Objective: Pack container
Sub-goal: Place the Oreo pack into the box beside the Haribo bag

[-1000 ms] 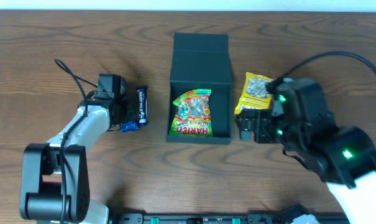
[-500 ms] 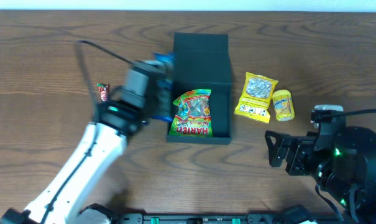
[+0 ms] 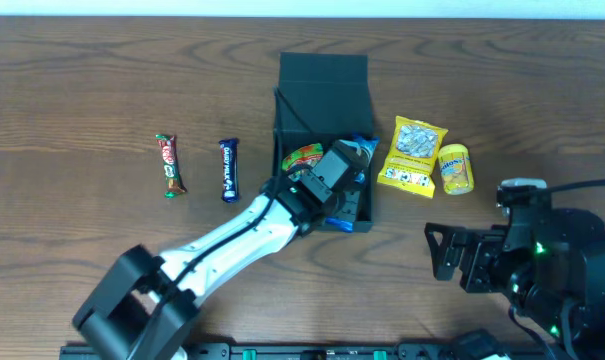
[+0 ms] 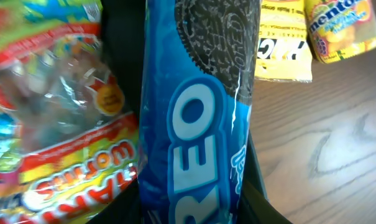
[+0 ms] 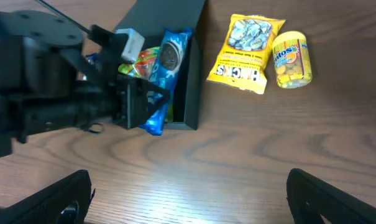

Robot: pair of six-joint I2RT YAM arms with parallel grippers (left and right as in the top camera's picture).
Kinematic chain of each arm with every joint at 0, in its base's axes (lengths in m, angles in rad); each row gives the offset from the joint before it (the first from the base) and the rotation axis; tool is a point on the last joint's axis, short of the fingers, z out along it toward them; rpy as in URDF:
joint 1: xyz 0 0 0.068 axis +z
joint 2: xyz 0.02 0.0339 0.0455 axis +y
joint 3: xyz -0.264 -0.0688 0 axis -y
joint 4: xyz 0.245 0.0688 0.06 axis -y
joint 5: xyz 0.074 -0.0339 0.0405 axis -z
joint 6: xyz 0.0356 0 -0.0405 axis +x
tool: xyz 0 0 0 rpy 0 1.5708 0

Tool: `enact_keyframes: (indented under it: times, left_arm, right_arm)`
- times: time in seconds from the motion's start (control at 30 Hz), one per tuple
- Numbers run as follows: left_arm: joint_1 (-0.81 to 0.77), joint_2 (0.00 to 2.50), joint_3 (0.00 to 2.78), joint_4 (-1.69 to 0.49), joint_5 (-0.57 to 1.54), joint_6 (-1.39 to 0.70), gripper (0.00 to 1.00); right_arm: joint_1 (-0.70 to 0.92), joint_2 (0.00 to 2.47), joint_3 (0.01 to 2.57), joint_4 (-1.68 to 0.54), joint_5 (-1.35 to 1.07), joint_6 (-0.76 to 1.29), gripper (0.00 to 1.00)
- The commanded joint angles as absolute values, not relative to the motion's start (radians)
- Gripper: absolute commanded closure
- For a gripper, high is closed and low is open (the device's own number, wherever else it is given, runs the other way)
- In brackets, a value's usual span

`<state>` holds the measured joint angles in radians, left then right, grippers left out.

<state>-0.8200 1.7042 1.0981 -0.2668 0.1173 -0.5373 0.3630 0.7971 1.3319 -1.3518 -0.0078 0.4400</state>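
The matte dark teal-green cardboard box [image 3: 322, 90] sits lid-open near the wooden worktop's [image 3: 82, 80] middle. The left claw [image 5: 151, 107] clamps a blue Oreo packet [image 5: 169, 62] over it. The right claw [image 5: 191, 196] gapes apart.

From above, the left arm [image 3: 244, 222] covers most of the gummy bag [image 3: 302, 157] and of the Oreo pack [image 3: 362, 147] in the box [image 3: 322, 82]. The print on the red-green bar [image 3: 168, 164] and the blue bar [image 3: 228, 168] is too small for us to read. In the left wrist view the Oreo pack runs past the top and bottom edges, and the yellow packet [image 4: 284, 51] is half behind it. Of the right gripper [image 5: 189, 180] the right wrist view shows only the fingers [image 5: 57, 196], cut off by the lower edge.
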Motion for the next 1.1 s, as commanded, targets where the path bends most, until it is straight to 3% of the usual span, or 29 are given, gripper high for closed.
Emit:
enact_keyframes:
  times: [0.0, 0.27, 0.67, 0.7, 0.77, 0.8, 1.07]
  left_arm:
    - [-0.826, 1.720, 1.108, -0.245, 0.119, -0.683, 0.94]
    - [-0.826, 1.728, 1.108, -0.225, 0.077, -0.834, 0.94]
    - [-0.826, 1.730, 1.108, -0.162, 0.079, -0.804, 0.94]
    - [-0.826, 1.730, 1.108, -0.162, 0.081, -0.798, 0.85]
    - [-0.826, 1.730, 1.108, -0.163, 0.097, -0.778, 0.25]
    - [-0.826, 1.730, 1.108, -0.163, 0.102, -0.765, 0.05]
    - [-0.825, 1.705, 1.108, -0.173, 0.131, -0.669, 0.05]
  right_arm:
    - [0.354, 0.791, 1.328, -1.359, -0.012, 0.451, 0.01]
    - [0.354, 0.791, 1.328, -1.359, -0.012, 0.451, 0.01]
    - [0.354, 0.791, 1.328, -1.365, -0.012, 0.451, 0.01]
    - [0.354, 0.791, 1.328, -1.368, -0.012, 0.451, 0.01]
    - [0.354, 0.791, 1.328, -1.371, -0.012, 0.451, 0.01]
    - [0.354, 0.791, 1.328, -1.373, -0.012, 0.451, 0.01]
    - [0.354, 0.791, 1.327, -1.384, 0.005, 0.451, 0.01]
